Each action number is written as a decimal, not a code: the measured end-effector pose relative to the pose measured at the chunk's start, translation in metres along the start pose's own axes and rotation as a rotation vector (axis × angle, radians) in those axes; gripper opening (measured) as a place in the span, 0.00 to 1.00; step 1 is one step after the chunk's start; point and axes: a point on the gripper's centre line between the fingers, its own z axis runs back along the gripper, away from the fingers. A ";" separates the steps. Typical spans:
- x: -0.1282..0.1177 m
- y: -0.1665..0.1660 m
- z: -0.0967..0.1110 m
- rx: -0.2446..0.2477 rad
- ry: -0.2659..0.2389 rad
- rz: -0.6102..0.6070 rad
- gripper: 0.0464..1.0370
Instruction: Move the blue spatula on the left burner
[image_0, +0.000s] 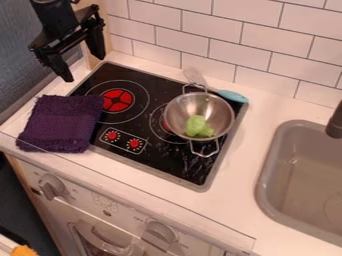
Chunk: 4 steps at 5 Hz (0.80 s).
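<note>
Gripper (84, 68) hangs, fingers apart; smooth blue-handled spatula (232, 96) lies behind round metal pan (182, 111).

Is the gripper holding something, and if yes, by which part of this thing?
Nothing is held: the gripper is open, with nothing between its fingers.

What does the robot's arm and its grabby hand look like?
The arm is black all over and looks chunky. At its end is a black gripper, wide and angular, a bit like a big claw. It has two thick, blocky fingers, black too. I can't make out any markings.
</note>
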 end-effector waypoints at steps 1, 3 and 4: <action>-0.003 0.002 -0.009 0.016 0.024 0.007 0.96; -0.032 -0.048 -0.021 -0.045 0.055 -0.090 0.96; -0.050 -0.073 -0.017 -0.079 0.047 -0.141 0.96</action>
